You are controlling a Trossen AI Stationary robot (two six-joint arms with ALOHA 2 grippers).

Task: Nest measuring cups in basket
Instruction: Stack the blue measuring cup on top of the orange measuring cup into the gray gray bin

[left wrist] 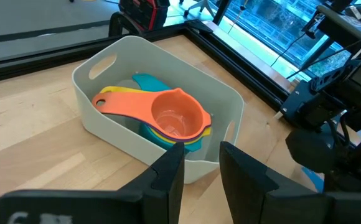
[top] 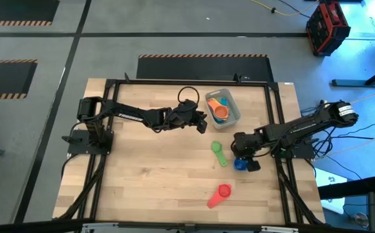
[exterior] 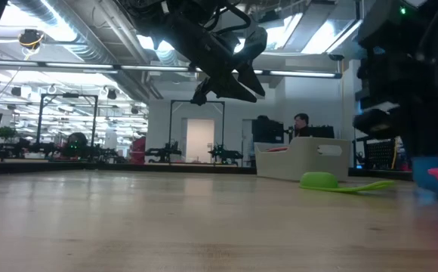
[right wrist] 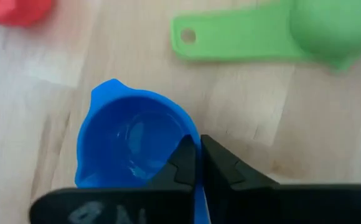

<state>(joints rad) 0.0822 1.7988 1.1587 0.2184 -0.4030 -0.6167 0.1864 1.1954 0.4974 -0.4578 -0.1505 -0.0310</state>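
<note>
- Dark blue cup (right wrist: 131, 146) on the worktop (top: 155, 175), lower right of centre in the high view, rim pinched by the right gripper (right wrist: 199, 163), clenched on its wall.
- Best lifted straight up, clear of the green cup (top: 219, 153) just beside, then carried to the basket (top: 234, 107) upper centre.
- Orange cup (left wrist: 171, 115) topmost there; lower squarely into it.
- Left gripper (left wrist: 199, 168) near the basket, half parted, empty; keep clear.

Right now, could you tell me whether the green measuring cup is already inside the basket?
No, the green measuring cup lies on the bare table, apart from the basket.
</note>
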